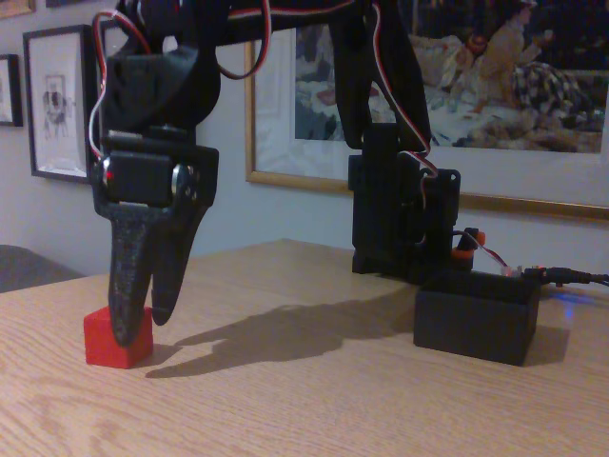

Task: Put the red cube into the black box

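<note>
**Jaws down at the cube, box way off to the right**

Biggest thing first: wooden table (314, 400) filling the bottom half of the fixed view; framed paintings (457, 86) on the wall behind; nothing else of note back there.

Then the black arm (314, 29), arching across the top of the frame from its base (400, 219) at centre-right, over to the left, then dropping straight down; wrist section pointing almost vertically at the tabletop; red and white wires looping along the upper links.

Next, the black box (476, 324); sitting on the table at right, just in front of the base, low and wide; well apart from the cube, with a long shadow stretched across the wood between them.

Then the gripper (143, 328); fingertips low, about level with the cube; jaws parted only a little, a thin gap between the two tips; not pinching anything as far as visible.

Smallest: the red cube (109, 345); resting flat on the table at far left; the nearer finger overlapping its right front face, the other tip just right of it; so cube looks offset to the left of the gap rather than sitting between the jaws, though depth hard to judge from this angle.

Probably needs wider jaws and a nudge left before closing.
</note>
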